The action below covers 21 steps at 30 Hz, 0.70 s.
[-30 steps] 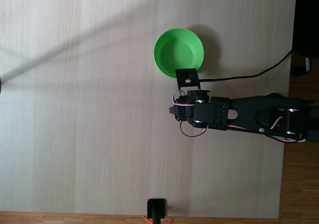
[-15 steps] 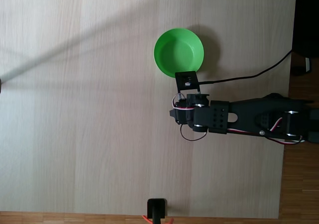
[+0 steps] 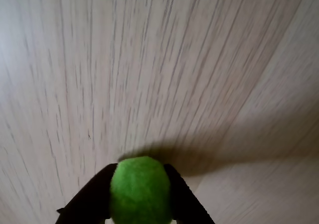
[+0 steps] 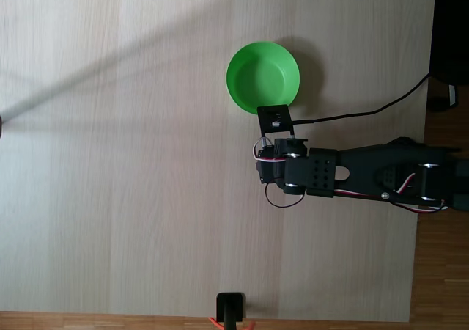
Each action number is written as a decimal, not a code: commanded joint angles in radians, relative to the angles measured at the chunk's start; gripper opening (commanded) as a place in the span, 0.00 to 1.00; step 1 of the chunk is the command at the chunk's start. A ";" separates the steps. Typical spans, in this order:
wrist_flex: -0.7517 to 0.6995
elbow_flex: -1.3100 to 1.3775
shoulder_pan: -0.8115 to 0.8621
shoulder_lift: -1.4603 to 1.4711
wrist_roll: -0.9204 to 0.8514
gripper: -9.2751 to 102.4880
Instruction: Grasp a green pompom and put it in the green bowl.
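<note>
At the bottom centre of the wrist view, the gripper (image 3: pixel 139 196) pinches the green pompom (image 3: pixel 140 189) between its dark fingers (image 3: pixel 92 196), down at the table (image 3: pixel 164 69), not yet lifted. In the fixed view, the green bowl (image 4: pixel 262 76) waits at upper centre, just beyond the arm (image 4: pixel 352 172).

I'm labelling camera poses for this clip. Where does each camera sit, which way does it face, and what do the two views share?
Wrist view: rides just behind the gripper, facing forward and down at the pale wood-grain table; two dark fingers shut on the small fuzzy green pompom.
Fixed view: sits overhead, looking straight down; the black arm enters from the right, just below the round green plastic bowl.
Shared: the same wood-grain table.
</note>
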<state>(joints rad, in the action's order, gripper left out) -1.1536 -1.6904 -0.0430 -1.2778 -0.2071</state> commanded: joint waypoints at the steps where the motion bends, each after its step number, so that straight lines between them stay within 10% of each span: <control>1: 0.005 0.037 0.002 -0.006 -0.006 0.16; 21: -0.009 0.037 0.003 -0.190 -0.020 0.08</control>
<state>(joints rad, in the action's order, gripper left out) -1.1551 -1.6904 -0.0414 -1.3668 -0.2117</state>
